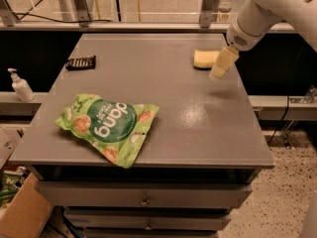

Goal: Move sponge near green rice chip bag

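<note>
The pale yellow sponge [204,59] lies flat at the far right of the grey table [163,103]. My gripper [221,65] hangs from the white arm just to the right of the sponge and slightly in front of it, above the table, overlapping the sponge's right end in the view. The green rice chip bag [108,126] lies crinkled at the front left of the table, well apart from the sponge.
A small black ridged object [80,62] lies at the far left of the table. A white pump bottle [20,86] stands on a ledge left of the table. Drawers run below the front edge, and a cardboard box [20,213] stands at the lower left.
</note>
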`<state>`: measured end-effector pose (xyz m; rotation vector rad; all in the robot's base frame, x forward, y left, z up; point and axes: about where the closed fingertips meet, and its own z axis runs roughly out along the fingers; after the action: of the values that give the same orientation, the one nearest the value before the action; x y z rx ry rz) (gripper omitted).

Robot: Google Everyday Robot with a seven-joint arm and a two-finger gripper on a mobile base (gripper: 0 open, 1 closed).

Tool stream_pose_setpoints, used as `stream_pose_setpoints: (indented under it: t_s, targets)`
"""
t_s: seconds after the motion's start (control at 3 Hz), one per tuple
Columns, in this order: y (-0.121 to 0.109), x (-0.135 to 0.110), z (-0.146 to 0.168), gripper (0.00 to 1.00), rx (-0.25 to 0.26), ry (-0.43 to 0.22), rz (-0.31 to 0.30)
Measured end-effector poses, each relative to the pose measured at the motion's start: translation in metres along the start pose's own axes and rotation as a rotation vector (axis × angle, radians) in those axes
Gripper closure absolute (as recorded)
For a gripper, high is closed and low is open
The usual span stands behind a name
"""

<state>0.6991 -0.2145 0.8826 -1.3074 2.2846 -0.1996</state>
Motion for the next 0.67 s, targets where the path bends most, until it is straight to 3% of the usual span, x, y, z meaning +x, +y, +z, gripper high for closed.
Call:
stream_pose_setpoints:
  t_s: [0.33,0.67]
  targets:
    - [-0.015,0.0,0.019,0.0,0.005,0.02,0.037]
    - [-0.035,-0.001,0.05,0.0,-0.024,0.018,0.116]
